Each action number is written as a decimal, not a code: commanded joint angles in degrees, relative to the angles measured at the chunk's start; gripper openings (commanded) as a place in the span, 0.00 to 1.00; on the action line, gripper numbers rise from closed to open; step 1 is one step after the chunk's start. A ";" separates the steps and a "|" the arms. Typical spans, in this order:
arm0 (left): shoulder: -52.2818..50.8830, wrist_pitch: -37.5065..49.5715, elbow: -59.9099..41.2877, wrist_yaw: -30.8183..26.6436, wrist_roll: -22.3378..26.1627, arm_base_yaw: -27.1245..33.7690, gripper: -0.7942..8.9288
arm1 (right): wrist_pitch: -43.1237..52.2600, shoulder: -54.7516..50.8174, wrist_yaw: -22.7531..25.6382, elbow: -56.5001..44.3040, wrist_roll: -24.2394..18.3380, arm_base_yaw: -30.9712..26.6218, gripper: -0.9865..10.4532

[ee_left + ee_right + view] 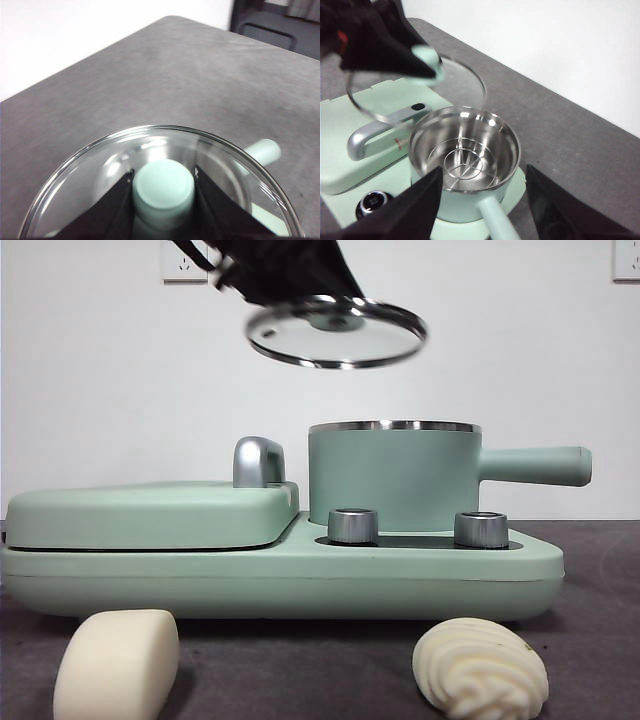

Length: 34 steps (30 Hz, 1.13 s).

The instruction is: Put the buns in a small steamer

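The small steamer (395, 478) stands uncovered on the right of the mint green base; in the right wrist view its steel inside (465, 150) holds only a wire rack. My left gripper (164, 176) is shut on the green knob (164, 187) of the glass lid (335, 332) and holds it tilted, above and slightly left of the steamer. My right gripper (482, 172) is open and empty, high over the steamer's handle side. The smooth block bun (118, 660) lies on the table front left, the swirled bun (480, 668) front right.
The flat green hinged grill plate (150, 512) with its steel handle (258, 462) sits left of the steamer on the same base. Two steel dials (352, 525) face forward. The steamer's straight handle (535, 466) points right. The table is dark grey.
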 commanded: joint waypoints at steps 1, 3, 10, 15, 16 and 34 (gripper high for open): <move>-3.34 -1.16 1.62 -1.73 -1.62 0.66 0.09 | 0.11 0.39 -0.11 1.20 0.66 2.36 0.32; -5.20 -4.39 1.62 -3.50 -1.62 1.40 0.09 | 0.13 0.44 -0.11 1.20 0.63 4.81 0.32; -10.51 -12.83 0.66 -11.58 -0.50 4.59 0.10 | -0.72 3.67 -0.11 1.20 0.22 15.93 0.32; -15.28 -13.79 -2.91 -11.58 -1.40 7.28 0.10 | -0.85 8.07 0.37 1.20 -1.51 24.41 0.32; -16.00 -14.36 -3.39 -11.61 -1.40 7.76 0.10 | -0.77 8.96 0.35 1.20 -1.62 25.75 0.32; -24.02 -18.84 -4.90 -11.65 -0.94 13.81 0.10 | 6.67 32.96 5.95 1.20 -7.26 44.04 0.33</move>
